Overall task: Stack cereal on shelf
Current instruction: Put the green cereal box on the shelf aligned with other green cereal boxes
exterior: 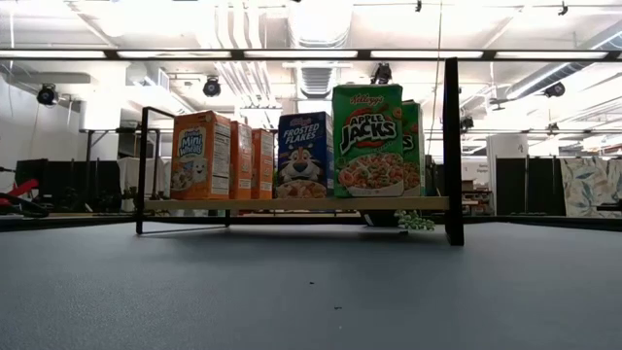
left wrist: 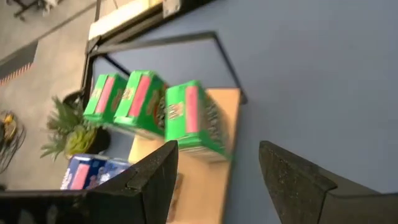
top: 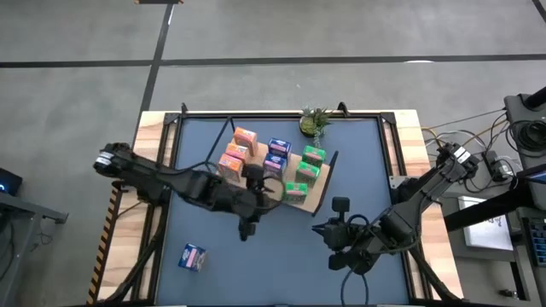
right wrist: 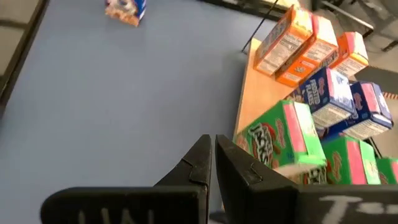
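I see the shelf (top: 317,194) near the middle of the table (top: 358,170), with eight cereal boxes standing on it: three orange boxes (top: 237,151) at 10 o'clock, two blue boxes (top: 277,153) in the middle, three green boxes (top: 307,173) at 3 o'clock. One more blue box (top: 192,257) lies alone on the table at 8 o'clock. My left gripper (top: 271,189) is open, holding nothing, right by the green boxes. My right gripper (top: 321,228) is closed and empty, waiting at 5 o'clock
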You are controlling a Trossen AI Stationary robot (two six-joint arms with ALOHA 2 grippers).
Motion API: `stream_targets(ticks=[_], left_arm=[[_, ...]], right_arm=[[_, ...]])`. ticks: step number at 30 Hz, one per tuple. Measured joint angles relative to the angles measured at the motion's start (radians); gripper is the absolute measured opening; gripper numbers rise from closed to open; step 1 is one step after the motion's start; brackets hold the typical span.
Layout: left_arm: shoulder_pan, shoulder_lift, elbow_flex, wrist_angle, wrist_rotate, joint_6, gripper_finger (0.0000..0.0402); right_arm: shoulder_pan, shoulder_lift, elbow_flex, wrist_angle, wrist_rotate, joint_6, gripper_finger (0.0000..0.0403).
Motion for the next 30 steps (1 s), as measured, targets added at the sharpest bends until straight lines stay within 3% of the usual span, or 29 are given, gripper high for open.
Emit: stream_targets(ticks=[5,9,12,17,25,30], left_arm=[[-0.054,-0.107,-0.151,0.163,-0.004,-0.013,0.0208],[-0.078,-0.199,-0.298,0.311,-0.067,-0.014,0.0208],[-0.079,-0.267,-0.405,0.410,-0.123,-0.013,0.0208],[-0.079,-0.360,-0.557,0.579,-0.130,0.001,0.0208],[-0.075,-0.448,-0.704,0.763,-0.130,0.052,0.0208],[-0.075,-0.470,-0.744,0.793,-0.130,0.058,0.0208]], right_arm=[[-0.042,0.000,-0.067,0.136,0.004,-0.015,0.0012],[-0.070,0.003,-0.118,0.242,0.003,-0.051,0.0012],[-0.087,0.003,-0.126,0.280,0.002,-0.053,0.0012],[-0.122,0.003,-0.126,0.343,0.002,-0.062,0.0012],[-0.196,0.003,-0.126,0.380,-0.007,-0.050,0.0012],[-0.239,0.003,-0.126,0.381,-0.050,-0.052,0.0012]])
